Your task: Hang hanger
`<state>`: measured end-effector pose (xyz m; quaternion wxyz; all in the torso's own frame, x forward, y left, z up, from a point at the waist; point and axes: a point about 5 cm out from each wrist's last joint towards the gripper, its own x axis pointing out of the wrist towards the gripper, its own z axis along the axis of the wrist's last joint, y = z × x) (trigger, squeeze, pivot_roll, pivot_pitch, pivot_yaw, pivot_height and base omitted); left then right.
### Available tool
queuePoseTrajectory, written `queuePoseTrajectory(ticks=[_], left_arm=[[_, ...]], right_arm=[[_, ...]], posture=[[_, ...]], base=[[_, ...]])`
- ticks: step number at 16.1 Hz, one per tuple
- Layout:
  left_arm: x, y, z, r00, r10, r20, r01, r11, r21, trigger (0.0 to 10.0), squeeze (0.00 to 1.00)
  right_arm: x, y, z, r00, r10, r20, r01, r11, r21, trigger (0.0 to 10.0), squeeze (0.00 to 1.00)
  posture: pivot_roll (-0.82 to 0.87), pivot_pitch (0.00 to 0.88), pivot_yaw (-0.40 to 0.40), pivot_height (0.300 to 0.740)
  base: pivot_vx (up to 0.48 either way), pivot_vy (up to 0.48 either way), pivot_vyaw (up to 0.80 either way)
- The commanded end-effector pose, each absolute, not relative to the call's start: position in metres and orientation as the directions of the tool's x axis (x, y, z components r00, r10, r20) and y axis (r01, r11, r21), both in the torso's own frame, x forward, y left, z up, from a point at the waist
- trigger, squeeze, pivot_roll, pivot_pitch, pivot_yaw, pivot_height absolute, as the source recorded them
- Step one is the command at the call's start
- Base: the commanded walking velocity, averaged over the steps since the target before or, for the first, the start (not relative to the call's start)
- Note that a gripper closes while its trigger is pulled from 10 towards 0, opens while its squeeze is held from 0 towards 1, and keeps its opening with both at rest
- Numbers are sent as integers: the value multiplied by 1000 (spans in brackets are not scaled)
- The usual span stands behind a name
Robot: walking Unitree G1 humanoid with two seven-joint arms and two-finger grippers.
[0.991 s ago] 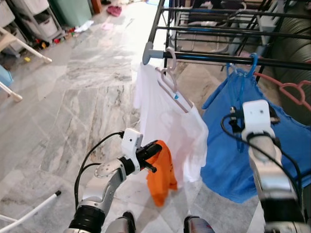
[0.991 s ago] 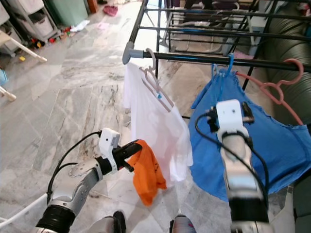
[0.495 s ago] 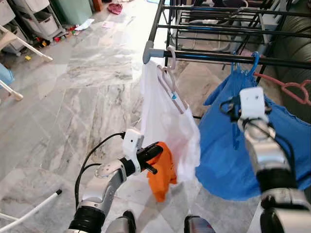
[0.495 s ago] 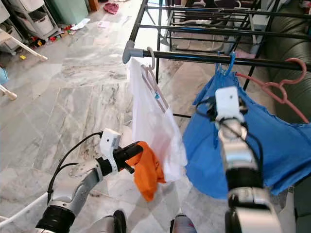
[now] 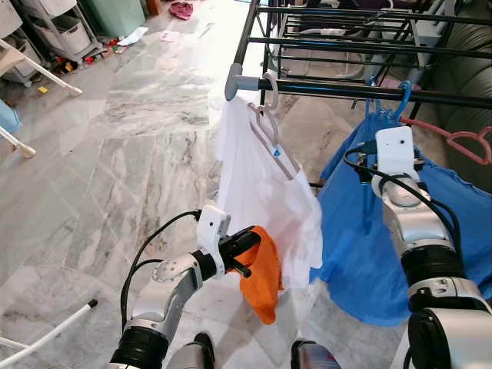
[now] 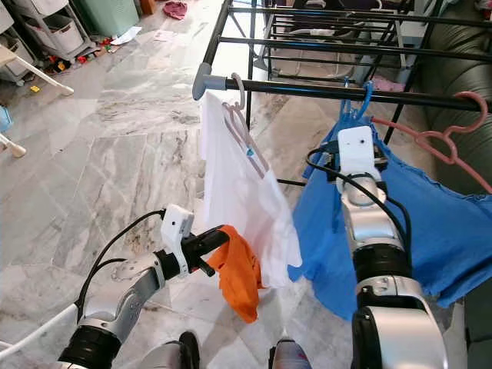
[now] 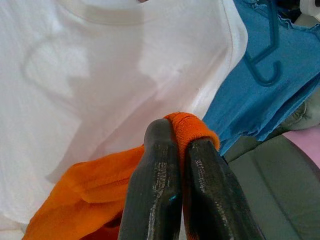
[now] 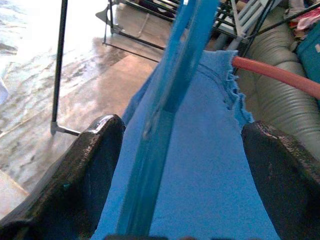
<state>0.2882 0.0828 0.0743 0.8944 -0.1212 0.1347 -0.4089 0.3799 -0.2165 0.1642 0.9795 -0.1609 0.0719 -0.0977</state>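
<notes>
While the blue hanger (image 5: 382,127) hung hooked on the black rack bar (image 5: 361,91), two end effectors stood at the drying rack.
Right end effector (image 8: 170,150): fingers spread wide either side of the blue hanger and blue garment (image 5: 361,238). Left end effector (image 7: 172,165): clamped tight on orange cloth (image 5: 261,273), just beside white shirt (image 5: 265,192) on pale hanger (image 5: 270,138).

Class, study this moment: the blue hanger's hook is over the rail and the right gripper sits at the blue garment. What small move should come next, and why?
Probably draw the right gripper straight back from the blue hanger. Its fingers stand wide apart with the hanger loose between them, and the hook already sits over the rack rail. The left gripper keeps its pinch on the orange cloth.
</notes>
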Motion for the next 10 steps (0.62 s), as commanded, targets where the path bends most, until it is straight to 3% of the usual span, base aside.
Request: queuePoseTrajectory(ticks=[1, 6, 10], left_arm=[[286, 82, 74, 615, -775, -146, 710, 625, -324, 10000, 0], [286, 81, 73, 612, -777, -151, 711, 623, -325, 10000, 0], [285, 78, 73, 603, -783, -153, 716, 616, -329, 10000, 0]], right_arm=[[382, -209, 163, 972, -200, -122, 152, 935, -322, 9922, 0], [378, -191, 155, 977, -180, -119, 139, 947, -291, 10000, 0], [372, -205, 151, 953, -282, -114, 234, 919, -318, 10000, 0]], posture=[[-174, 251, 66, 740], [-176, 249, 73, 740], [-176, 249, 71, 740]], base=[[0, 0, 0], [0, 0, 0], [0, 0, 0]])
